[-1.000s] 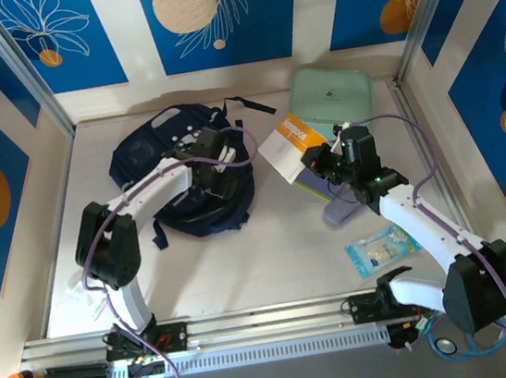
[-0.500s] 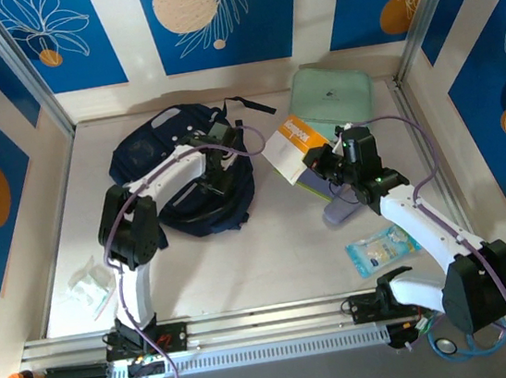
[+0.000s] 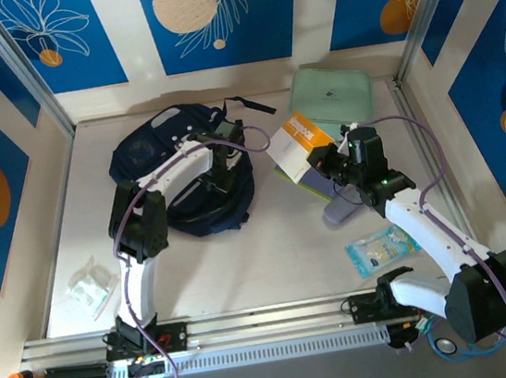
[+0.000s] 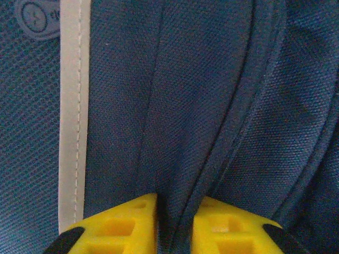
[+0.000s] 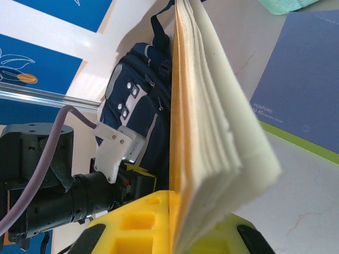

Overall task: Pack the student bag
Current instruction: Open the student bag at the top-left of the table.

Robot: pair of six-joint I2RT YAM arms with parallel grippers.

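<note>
left claw [image 4: 175, 214] has closed on student bag [image 3: 142, 157]; long axis far-left to near-right

The student bag [image 3: 151, 156], a large dark navy fabric backpack, is lying slumped and flat directly beneath the left gripper [image 4: 175, 214]. That gripper's yellow fingertips are pinching a raised fold of its woven cloth. In the left wrist view, a pale grey stitched stripe is running just left of that gripper, with a round printed badge showing beyond it. Small pale patches are dotting the panel. Black straps are trailing off its far edge. The whole bag is lying to the left of the right gripper [image 3: 322, 159].
</note>
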